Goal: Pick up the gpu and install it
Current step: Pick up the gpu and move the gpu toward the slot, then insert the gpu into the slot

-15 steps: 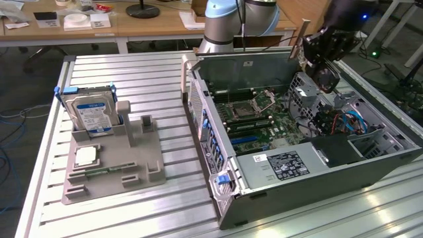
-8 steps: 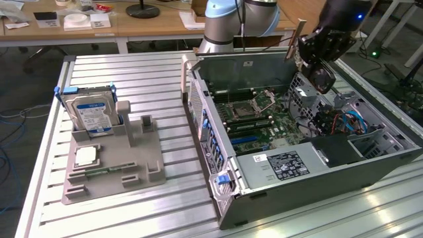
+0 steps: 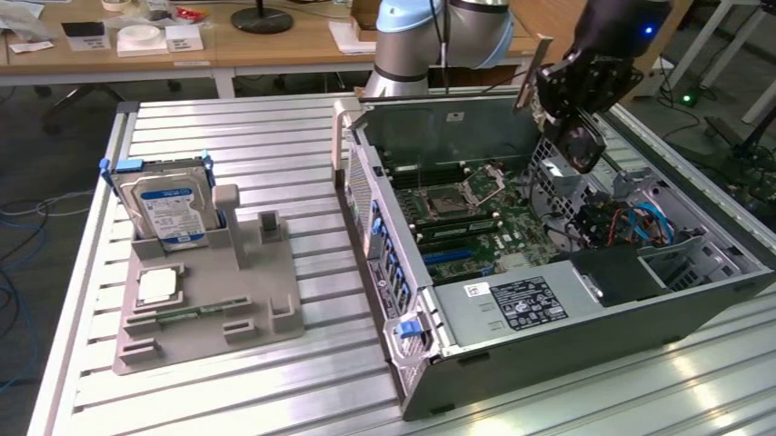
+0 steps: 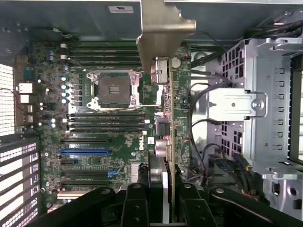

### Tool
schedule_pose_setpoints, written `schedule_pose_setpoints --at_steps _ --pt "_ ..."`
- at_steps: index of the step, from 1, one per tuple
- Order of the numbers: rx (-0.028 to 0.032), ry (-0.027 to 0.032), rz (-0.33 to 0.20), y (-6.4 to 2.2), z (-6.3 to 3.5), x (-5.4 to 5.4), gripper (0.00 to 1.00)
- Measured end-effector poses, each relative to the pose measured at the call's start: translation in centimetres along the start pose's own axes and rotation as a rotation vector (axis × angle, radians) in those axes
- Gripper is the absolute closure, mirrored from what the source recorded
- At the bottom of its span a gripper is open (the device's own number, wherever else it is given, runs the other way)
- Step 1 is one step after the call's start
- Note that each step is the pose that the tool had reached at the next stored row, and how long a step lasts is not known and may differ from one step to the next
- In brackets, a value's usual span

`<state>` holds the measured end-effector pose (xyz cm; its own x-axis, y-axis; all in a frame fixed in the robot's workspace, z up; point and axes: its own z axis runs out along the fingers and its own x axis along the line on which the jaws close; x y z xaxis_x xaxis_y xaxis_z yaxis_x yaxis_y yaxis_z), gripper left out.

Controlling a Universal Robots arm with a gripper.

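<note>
The black gripper (image 4: pixel 163 195) clamps the thin green gpu card (image 4: pixel 180 104) edge-on over the open grey case's (image 3: pixel 558 318) motherboard (image 4: pixel 102 142), with its silver bracket (image 4: pixel 163 26) pointing away from the gripper.

A slatted aluminium work table (image 3: pixel 231 136) fills most of the exterior view, and overhead light glares off its ribs near the front edge. Behind it runs a wooden desk (image 3: pixel 291 45) on white legs, carrying a round black stand base (image 3: pixel 262 18), a white roll (image 3: pixel 141 34) and some paper cards (image 3: pixel 182 38). The floor (image 3: pixel 49 136) is dark grey, with blue cables (image 3: pixel 14 263) trailing over it at the exterior view's left. At the far right a small green light (image 3: pixel 689 97) glows low among white furniture legs (image 3: pixel 715 32).
</note>
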<state>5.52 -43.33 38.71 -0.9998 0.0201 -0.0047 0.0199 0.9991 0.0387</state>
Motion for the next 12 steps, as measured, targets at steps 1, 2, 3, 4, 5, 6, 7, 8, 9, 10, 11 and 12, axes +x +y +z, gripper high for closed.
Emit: schedule_pose_setpoints --at_steps 1,2,3,4,5,6,7,8,9,10,11,12 --pt "0.0 0.0 0.0 -0.01 0.0 0.2 0.72" --pt "-0.0001 0.0 0.0 -0.01 0.0 0.3 0.72" --pt "-0.0001 0.0 0.0 -0.01 0.0 0.5 0.72" --pt "-0.0001 0.0 0.0 -0.02 0.0 0.7 0.72" --pt "-0.0001 0.0 0.0 -0.02 0.0 0.9 0.72" --pt "-0.0001 0.0 0.0 -0.03 0.0 1.1 0.72" --pt "-0.0001 0.0 0.0 -0.03 0.0 1.3 0.72" --pt "-0.0001 0.0 0.0 -0.04 0.0 1.3 0.72" --pt "-0.0001 0.0 0.0 -0.04 0.0 1.3 0.72" --pt "0.0 0.0 0.0 -0.03 -0.01 1.3 0.72" --pt "-0.0001 0.0001 0.0 -0.03 0.0 1.3 0.72" --pt "-0.0001 0.0 0.0 -0.03 0.0 1.3 0.72"
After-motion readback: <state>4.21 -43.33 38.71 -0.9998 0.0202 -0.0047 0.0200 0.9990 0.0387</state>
